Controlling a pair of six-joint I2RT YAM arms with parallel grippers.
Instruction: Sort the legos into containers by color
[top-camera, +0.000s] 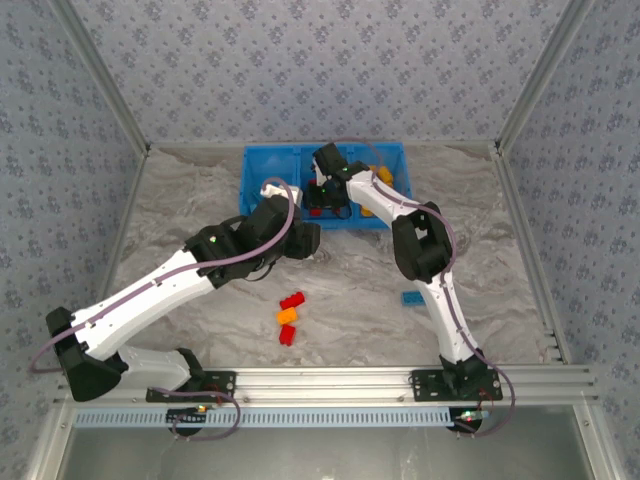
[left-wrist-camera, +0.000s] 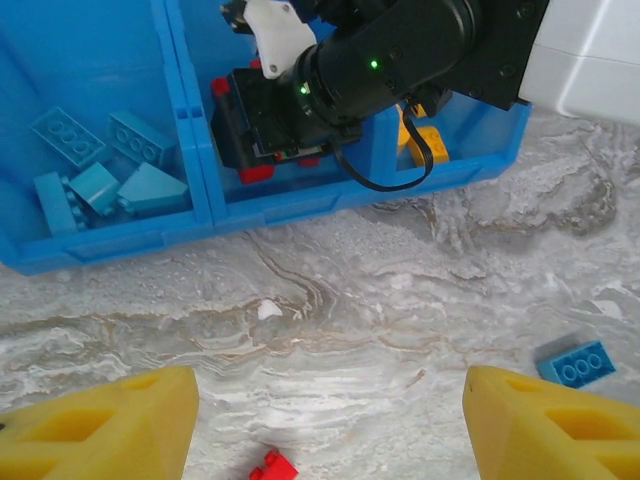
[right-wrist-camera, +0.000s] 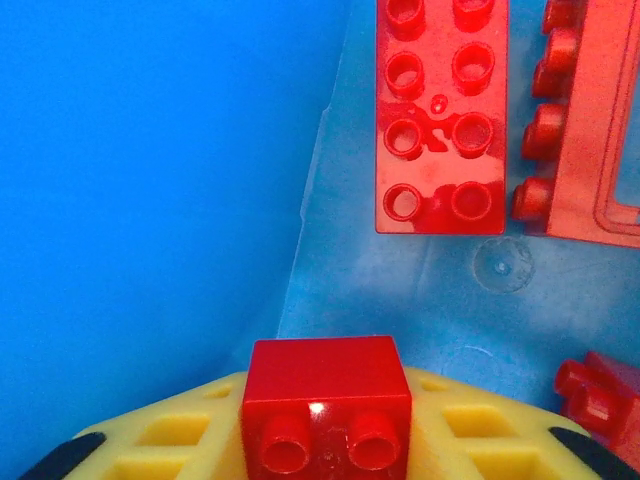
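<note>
Three loose legos (top-camera: 287, 316) lie nearest on the worktop (top-camera: 200, 200), this side of the left fingers (left-wrist-camera: 110, 425), spread and empty, while farther back the right fingers (right-wrist-camera: 150, 445) clamp a red brick (right-wrist-camera: 326, 400) straight above the red-stocked middle compartment (right-wrist-camera: 400, 290) of the bin (top-camera: 270, 150).

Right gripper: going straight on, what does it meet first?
Likely the floor of the bright blue plastic bin, beside the long red plastic brick; the small red plastic brick in its jaws would touch first. Depth unclear.

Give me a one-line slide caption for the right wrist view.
Right pincer holds a small red brick inside the blue bin, near a long red brick.
</note>
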